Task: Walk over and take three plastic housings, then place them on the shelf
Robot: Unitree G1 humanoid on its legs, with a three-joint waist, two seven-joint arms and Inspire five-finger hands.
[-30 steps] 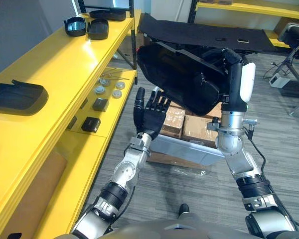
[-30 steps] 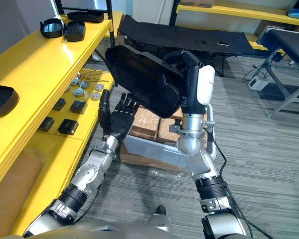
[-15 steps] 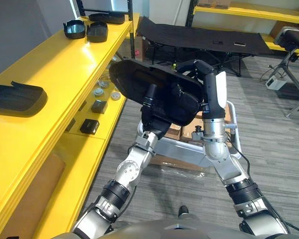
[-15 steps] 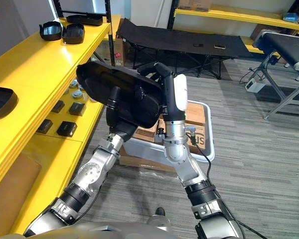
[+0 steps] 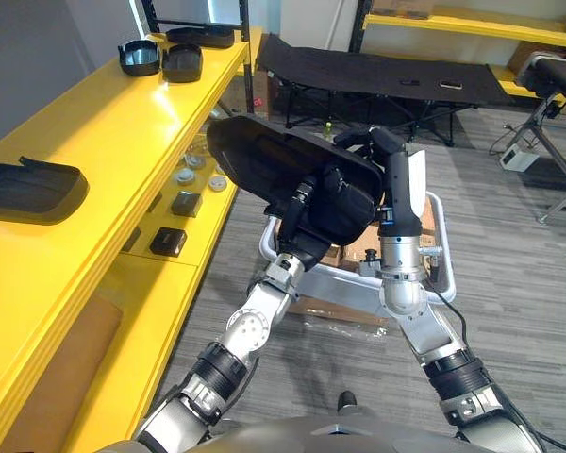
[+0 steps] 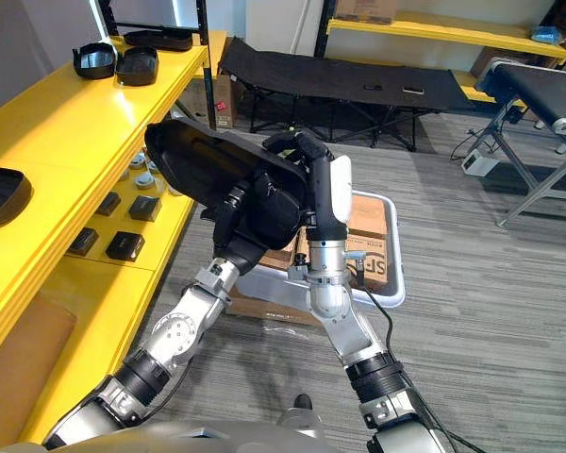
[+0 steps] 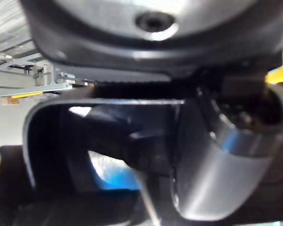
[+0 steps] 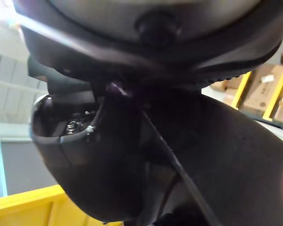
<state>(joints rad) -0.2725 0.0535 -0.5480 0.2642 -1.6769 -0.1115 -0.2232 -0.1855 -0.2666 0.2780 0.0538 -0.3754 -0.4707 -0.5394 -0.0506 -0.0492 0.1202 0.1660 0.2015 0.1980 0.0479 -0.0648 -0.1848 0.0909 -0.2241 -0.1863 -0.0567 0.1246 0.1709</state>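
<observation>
A large black plastic housing (image 5: 274,165) hangs in the air beside the yellow shelf (image 5: 104,132), tilted with its far end toward the shelf. My right hand (image 5: 385,156) is shut on its right end, the black thumb (image 6: 340,189) on the near side. My left hand (image 6: 234,212) presses against the housing's underside from below, its fingers curled over the lower edge. Another black housing (image 5: 28,184) lies on the shelf top at the left. Three black housings (image 5: 141,52) (image 5: 184,58) sit further back on the shelf.
A white bin (image 5: 434,274) holding cardboard boxes stands on the grey floor below my hands. Small black blocks (image 5: 170,241) and round metal parts (image 5: 184,175) lie on the lower shelf board. A black cot (image 5: 387,71) stands behind, with more yellow shelving beyond it.
The right hand has brought the housing down and left, toward the shelf. The left hand, open and below the housing a second ago, has risen onto its underside and curled its fingers.
</observation>
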